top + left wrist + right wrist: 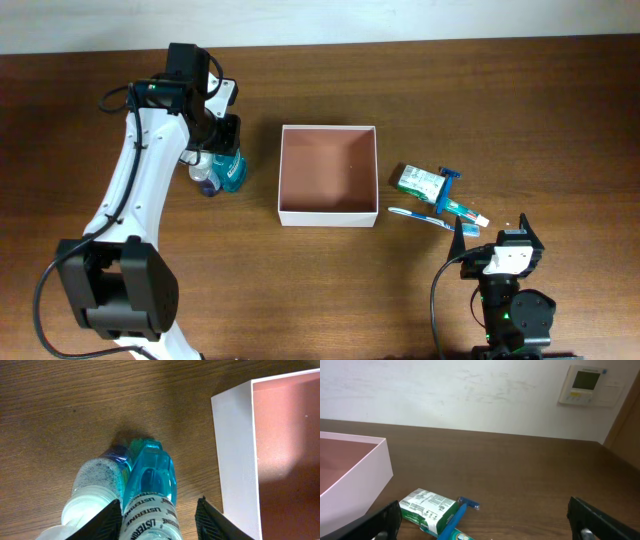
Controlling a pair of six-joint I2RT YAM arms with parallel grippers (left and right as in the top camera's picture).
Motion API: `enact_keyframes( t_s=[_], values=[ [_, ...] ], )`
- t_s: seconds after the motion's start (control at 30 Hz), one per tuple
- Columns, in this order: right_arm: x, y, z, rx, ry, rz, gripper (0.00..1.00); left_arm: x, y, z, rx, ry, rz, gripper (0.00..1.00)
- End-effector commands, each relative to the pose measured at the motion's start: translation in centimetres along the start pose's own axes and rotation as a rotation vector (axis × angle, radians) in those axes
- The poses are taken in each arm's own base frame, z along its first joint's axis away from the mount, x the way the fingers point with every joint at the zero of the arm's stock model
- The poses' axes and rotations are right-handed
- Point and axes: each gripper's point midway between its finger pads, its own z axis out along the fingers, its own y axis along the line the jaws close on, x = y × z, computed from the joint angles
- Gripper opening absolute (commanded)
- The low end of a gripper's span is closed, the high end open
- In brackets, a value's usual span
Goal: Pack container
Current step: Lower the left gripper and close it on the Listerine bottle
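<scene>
The container (pixel 328 215) is a square, shallow white box with a reddish-brown inside, standing at the table's middle; its white wall (pixel 235 450) shows in the left wrist view and its corner (pixel 370 467) in the right wrist view. Left of it a teal mouthwash bottle (pixel 232 172) stands beside a clear bottle with a white cap (pixel 205 180). My left gripper (pixel 225 150) straddles the teal bottle (pixel 148 480): one finger touches it, the other stands a gap away. My right gripper (pixel 490 232) is wide open near the front edge, holding nothing.
Right of the container lie a green-and-white box (pixel 418 181), a blue razor (pixel 448 188), a toothbrush (pixel 420 216) and a small tube (pixel 468 212). The clear bottle (pixel 97 482) presses against the teal one. A wall thermostat (pixel 587 385) hangs behind the table.
</scene>
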Motion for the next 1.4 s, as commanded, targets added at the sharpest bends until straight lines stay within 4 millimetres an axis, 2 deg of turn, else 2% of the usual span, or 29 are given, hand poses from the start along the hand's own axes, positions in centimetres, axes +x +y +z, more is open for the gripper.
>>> enact_keyframes(
  t_s=[0.0,0.17,0.6,0.8,1.37],
  values=[
    [0.3,-0.1,0.0,0.005,0.007,0.001,0.98,-0.4,0.1,0.0,-0.008,-0.005,0.003,0.44],
    [0.3,-0.1,0.0,0.005,0.007,0.001,0.99,-0.5,0.1,0.0,-0.008,-0.008,0.004,0.39],
    [0.3,-0.1,0.0,0.005,0.007,0.001,0.98,-1.2,1.1,-0.1,-0.063,-0.038,0.005,0.38],
    [0.3,-0.1,0.0,0.005,0.007,0.001,0.98,-1.4,1.1,-0.1,-0.063,-0.043,0.006,0.33],
    [0.3,-0.1,0.0,0.005,0.007,0.001,0.98,-0.4,1.0,-0.1,-0.059,-0.004,0.004,0.34]
  ],
)
